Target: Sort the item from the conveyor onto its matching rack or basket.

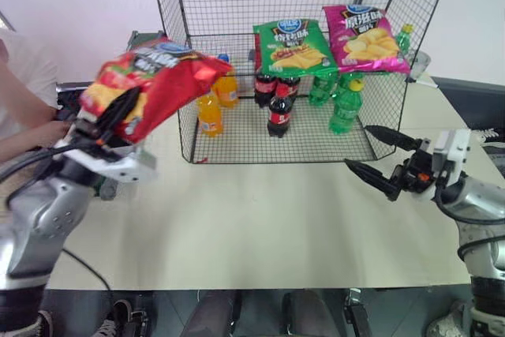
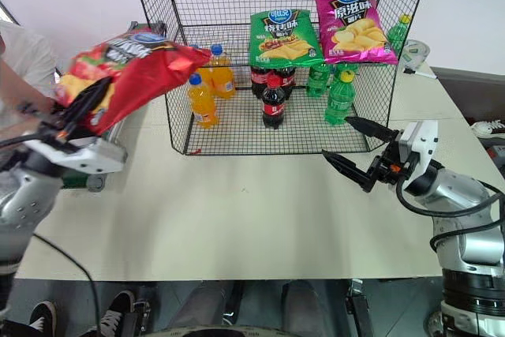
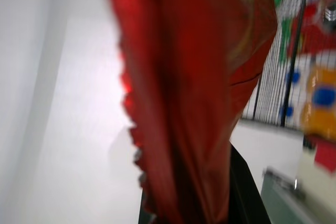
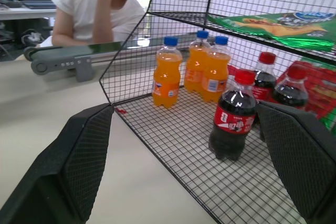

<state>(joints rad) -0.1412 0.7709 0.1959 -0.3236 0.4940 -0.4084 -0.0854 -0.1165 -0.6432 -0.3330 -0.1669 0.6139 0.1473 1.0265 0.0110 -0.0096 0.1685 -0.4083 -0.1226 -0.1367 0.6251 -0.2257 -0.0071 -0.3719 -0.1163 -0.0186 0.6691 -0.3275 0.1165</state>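
Flat pale cream table (image 1: 260, 226) carries everything. Tall black wire-grid shelving cage (image 1: 189, 76) stands on it toward the far side, open front facing the near edge. On the cage's bottom grid: orange soda bottles with blue caps (image 1: 210, 114) at left, dark cola bottles with red caps (image 1: 279, 110) in the middle, green bottles (image 1: 344, 105) at right. Tier above holds a green crisp bag (image 1: 293, 46) and a pink crisp bag (image 1: 366, 39), side by side, both tilted. Long dark-green conveyor belt with grey rails (image 4: 79, 59) sits along the table's left side (rounded grey end near the cage's corner).
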